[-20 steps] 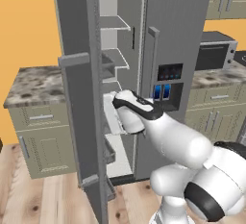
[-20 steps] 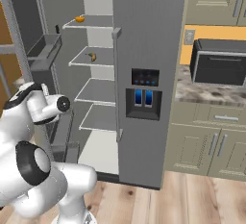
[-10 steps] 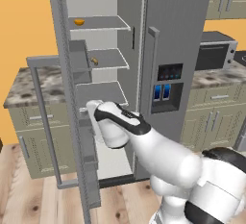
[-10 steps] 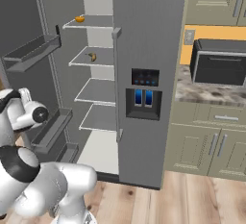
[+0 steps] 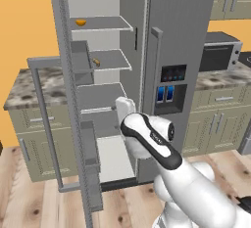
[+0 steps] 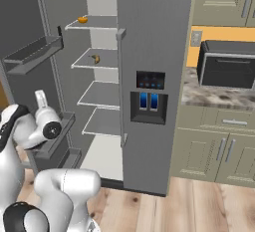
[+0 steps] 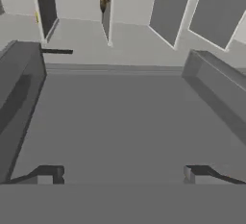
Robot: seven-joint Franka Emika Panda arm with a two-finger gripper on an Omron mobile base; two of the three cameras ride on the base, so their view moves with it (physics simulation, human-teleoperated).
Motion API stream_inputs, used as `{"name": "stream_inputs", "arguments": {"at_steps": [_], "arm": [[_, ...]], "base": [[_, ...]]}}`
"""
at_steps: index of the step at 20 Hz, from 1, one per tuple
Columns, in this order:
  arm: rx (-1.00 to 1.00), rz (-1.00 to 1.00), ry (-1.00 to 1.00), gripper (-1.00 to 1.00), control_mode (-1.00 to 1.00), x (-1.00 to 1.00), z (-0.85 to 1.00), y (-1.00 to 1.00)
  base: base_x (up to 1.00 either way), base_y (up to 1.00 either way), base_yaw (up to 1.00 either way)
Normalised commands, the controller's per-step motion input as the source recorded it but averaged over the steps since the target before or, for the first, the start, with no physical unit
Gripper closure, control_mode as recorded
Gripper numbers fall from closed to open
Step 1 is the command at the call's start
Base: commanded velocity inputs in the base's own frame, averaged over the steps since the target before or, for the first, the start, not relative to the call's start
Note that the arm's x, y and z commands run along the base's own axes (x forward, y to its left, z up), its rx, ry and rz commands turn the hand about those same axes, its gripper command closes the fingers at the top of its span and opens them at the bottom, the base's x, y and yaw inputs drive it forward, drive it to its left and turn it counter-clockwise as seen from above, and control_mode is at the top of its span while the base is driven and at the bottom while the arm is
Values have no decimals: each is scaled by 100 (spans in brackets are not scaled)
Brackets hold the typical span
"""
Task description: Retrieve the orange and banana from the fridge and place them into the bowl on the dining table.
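Upper left: fridge with its door open, orange on the top shelf, banana one shelf below. Gripper, bottom of the hand view, spread wide and empty.

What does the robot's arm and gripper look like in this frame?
The arm is built of glossy white rounded segments with a dark band at the joints; one joint cap shows a round dark disc. The gripper ends in two small dark-grey finger tips. No cables are visible, but a dark band carries a small printed marking.
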Motion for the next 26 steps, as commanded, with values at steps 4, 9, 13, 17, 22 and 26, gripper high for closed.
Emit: {"name": "stream_inputs", "arguments": {"at_steps": [4,9,13,17,22,26], "arm": [[-33,-12,46,-100,-100,10,98,-17],[-49,-9,48,-100,-100,1,86,-26],[-46,-4,39,-100,-100,-6,63,-48],[-31,0,38,-100,-100,-13,37,-61],[-11,2,16,-100,-100,-32,-7,-43],[-3,26,-2,-100,-100,-47,0,-31]], "base": [[0,0,0],[0,0,0],[0,0,0],[0,0,0],[0,0,0],[0,0,0]]}}
